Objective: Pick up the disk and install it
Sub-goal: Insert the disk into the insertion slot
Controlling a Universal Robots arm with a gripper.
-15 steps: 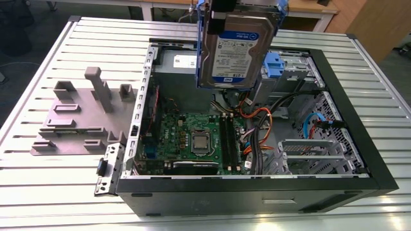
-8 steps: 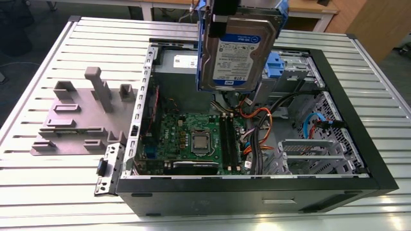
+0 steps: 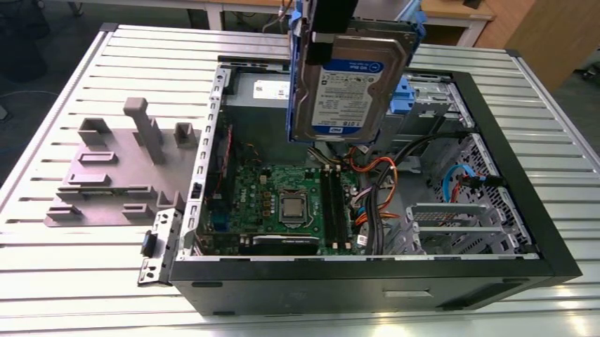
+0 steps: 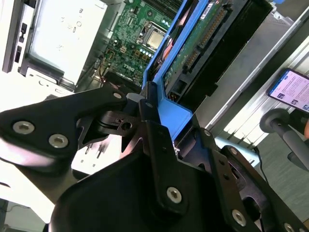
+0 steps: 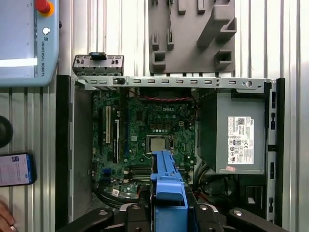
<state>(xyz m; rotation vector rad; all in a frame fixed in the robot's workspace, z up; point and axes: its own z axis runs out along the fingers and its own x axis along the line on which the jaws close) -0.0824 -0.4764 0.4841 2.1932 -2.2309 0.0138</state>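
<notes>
The disk point(image 3: 349, 84), a silver hard drive with a white-and-blue label and blue carrier rails, hangs upright over the open computer case point(image 3: 525, 161), above the motherboard point(image 3: 281, 200). My gripper point(image 3: 328, 31) is shut on the disk's upper end from above. In the second wrist view the black fingers point(image 4: 147, 108) clamp the blue rail point(image 4: 174, 113), and the disk's circuit-board side point(image 4: 198, 46) faces sideways. In the first wrist view the blue carrier point(image 5: 166, 181) sits between the gripper's jaws, over the motherboard point(image 5: 145, 125).
A grey slotted stand point(image 3: 117, 165) lies on the slatted table at the exterior view's left of the case. Inside the case are a power supply point(image 5: 239, 137), cables and a metal drive cage point(image 3: 459, 225). A phone point(image 5: 14, 169), a hand point(image 5: 4, 220) and a pendant point(image 5: 29, 41) lie beside the case.
</notes>
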